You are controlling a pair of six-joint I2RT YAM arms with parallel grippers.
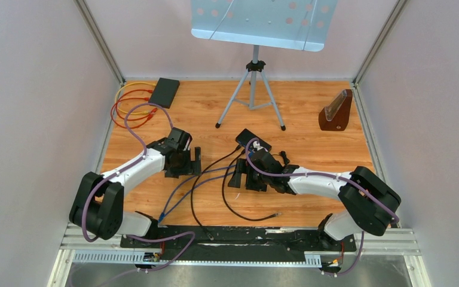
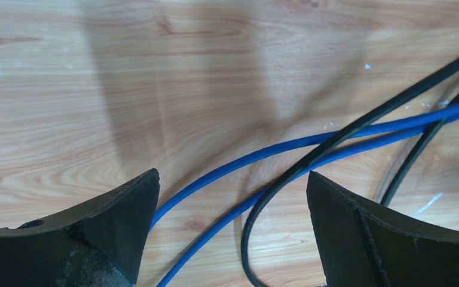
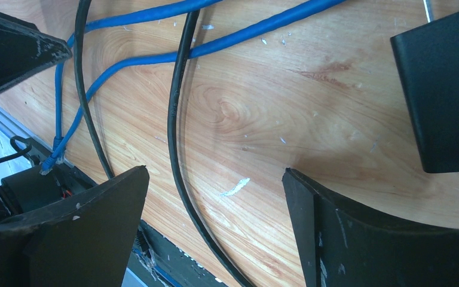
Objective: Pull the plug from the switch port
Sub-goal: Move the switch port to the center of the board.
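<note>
Switch (image 1: 253, 140): small black box lying flat on the desk (image 1: 317, 113), just beyond the right wrist. Only a corner shows at the right edge of the right wrist view, port face hidden.
Plug to pull: not discernible in any view. Judged to sit at the switch end of the leads, covered by the right arm from above.
Blue cables (image 2: 263, 156): two, running side by side from the switch area toward the near rail. One loose connector (image 3: 51, 158) rests at the desk's near edge, so that end is already free.
Black cables (image 2: 358, 122): crossing over the blue pair and curving down between the left jaws.
Left gripper (image 2: 233, 191): released, jaws spread wide, empty. Hovers low over the cable crossing, probably to steady the leads.
Right gripper (image 3: 215, 179): released too, holding nothing, with only desk and a black lead beneath. Switch sits off to its right, so not yet lined up on the port.
Next move, as judged: shift right toward the switch, find the plug, clench on its body rather than the cord.
Risk: light box likely to slide when tugged unless braced.
</note>
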